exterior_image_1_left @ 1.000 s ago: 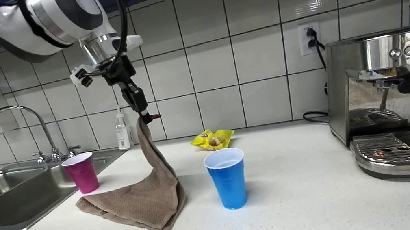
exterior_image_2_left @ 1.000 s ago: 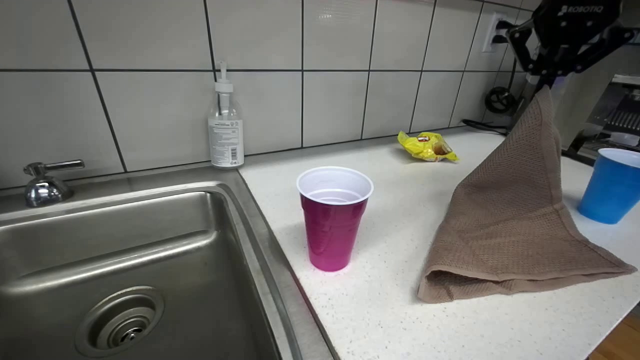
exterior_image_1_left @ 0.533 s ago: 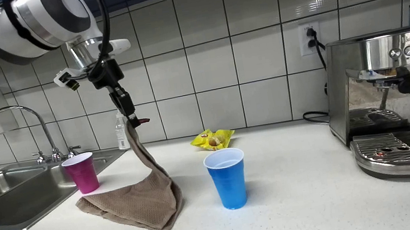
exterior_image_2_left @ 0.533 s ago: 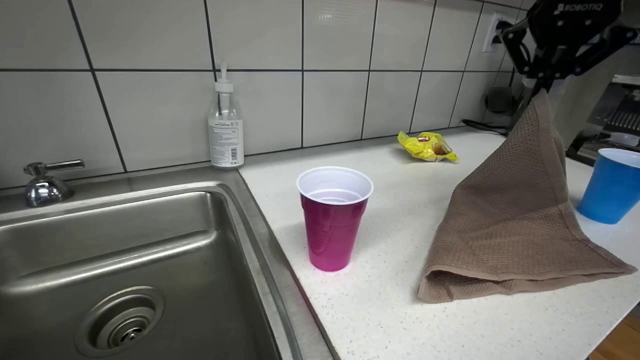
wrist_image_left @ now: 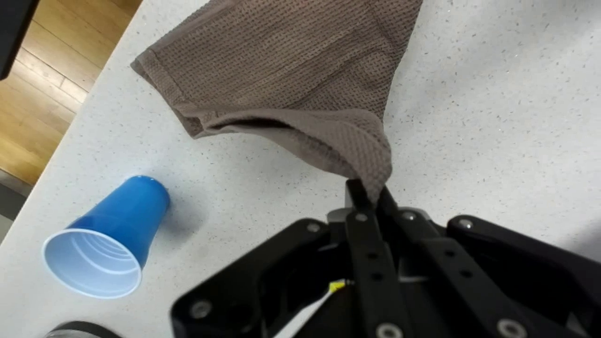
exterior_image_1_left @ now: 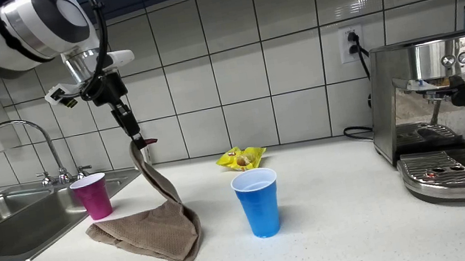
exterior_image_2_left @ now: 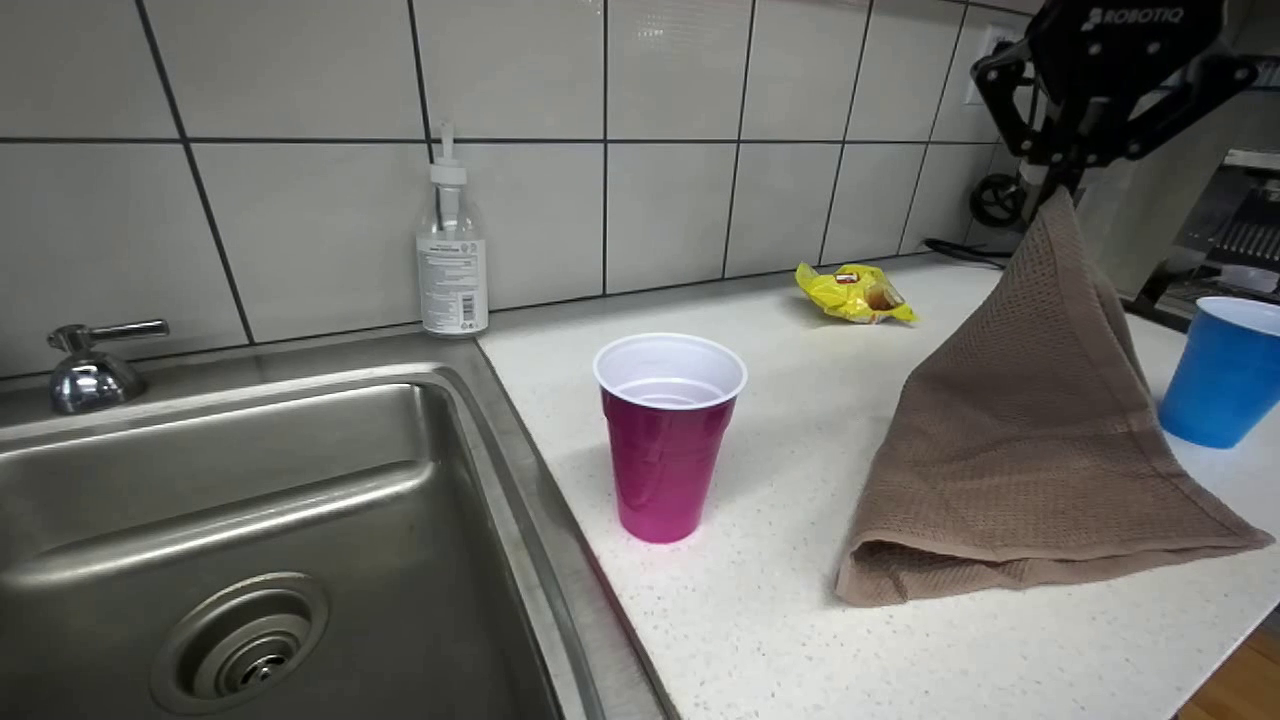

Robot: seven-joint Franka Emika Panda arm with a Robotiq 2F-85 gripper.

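Note:
My gripper [exterior_image_1_left: 137, 143] is shut on one corner of a brown cloth [exterior_image_1_left: 151, 236] and holds that corner above the white counter [exterior_image_1_left: 333, 208]. The cloth hangs down from the fingertips and its lower part lies spread on the counter. In the wrist view the gripper [wrist_image_left: 371, 192] pinches a narrow fold of the cloth [wrist_image_left: 281, 61]. A blue cup [exterior_image_1_left: 259, 205] stands upright beside the cloth and also shows in the wrist view [wrist_image_left: 127, 211]. A magenta cup [exterior_image_2_left: 665, 460] stands upright on the cloth's other side, by the sink.
A steel sink [exterior_image_2_left: 525, 500] with a curved faucet [exterior_image_1_left: 16, 121] adjoins the counter. A clear pump bottle [exterior_image_2_left: 453, 280] stands by the tiled wall. A yellow packet [exterior_image_1_left: 242, 159] lies near the wall. A coffee machine [exterior_image_1_left: 434, 51] stands at the counter's far end from the sink.
My gripper has moved toward the sink side and slightly lower, drawing the held end of the cloth with it. The cloth's lower part and the cups have stayed in place.

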